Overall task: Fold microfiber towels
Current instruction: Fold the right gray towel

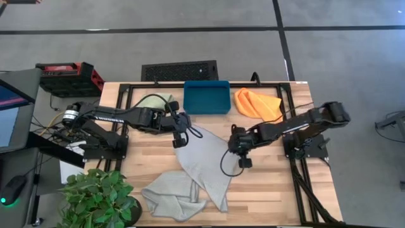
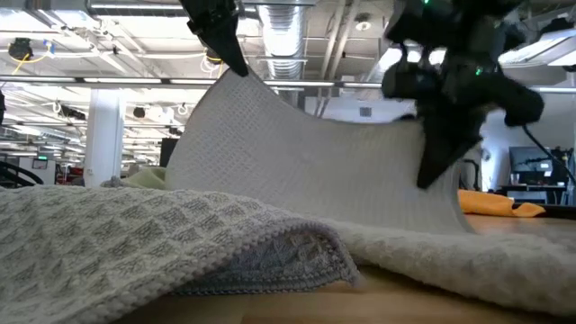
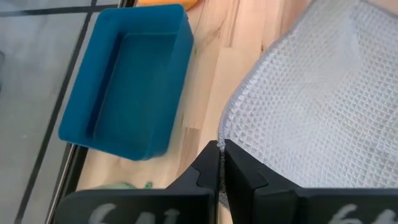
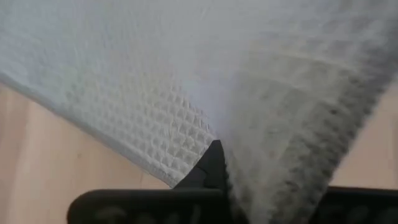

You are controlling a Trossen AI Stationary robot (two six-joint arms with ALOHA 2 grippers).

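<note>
I am pinching a grey towel (image 1: 204,158) with both my left end effector (image 1: 181,135) and right end effector (image 1: 241,154), lifting it mid-frame over the wooden table (image 1: 272,190).

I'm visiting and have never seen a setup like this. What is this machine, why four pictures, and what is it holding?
It is a robot with two dark arms at a wooden table. One camera looks straight down, one sits at table-top height, and one rides on each wrist. Both arms hold up the same pale grey towel: the left gripper and the right gripper are each shut on an edge, and in the left wrist picture the fingers pinch the hem. A second grey towel lies crumpled nearer the front. At the back sit a green towel, a teal tray and an orange towel.
</note>
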